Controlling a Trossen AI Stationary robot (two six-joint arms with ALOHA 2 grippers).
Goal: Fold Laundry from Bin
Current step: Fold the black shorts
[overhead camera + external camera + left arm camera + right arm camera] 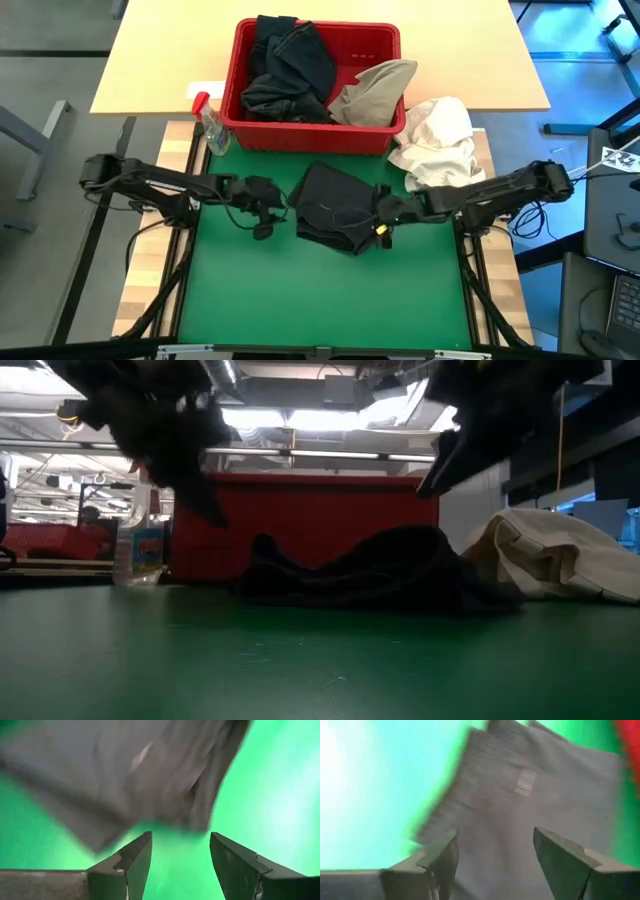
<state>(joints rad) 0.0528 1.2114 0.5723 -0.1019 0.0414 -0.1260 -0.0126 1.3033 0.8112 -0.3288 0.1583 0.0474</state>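
Green mat | dark garment | left tool, right tool spread, empty

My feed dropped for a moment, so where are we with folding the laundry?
Early. Done: one dark garment is out of the red bin and lies rumpled, unfolded, on the green mat. In hand: the left claw and right claw flank it, both open, gripping nothing. Left: fold this piece, then the black clothes and the khaki one in the bin.
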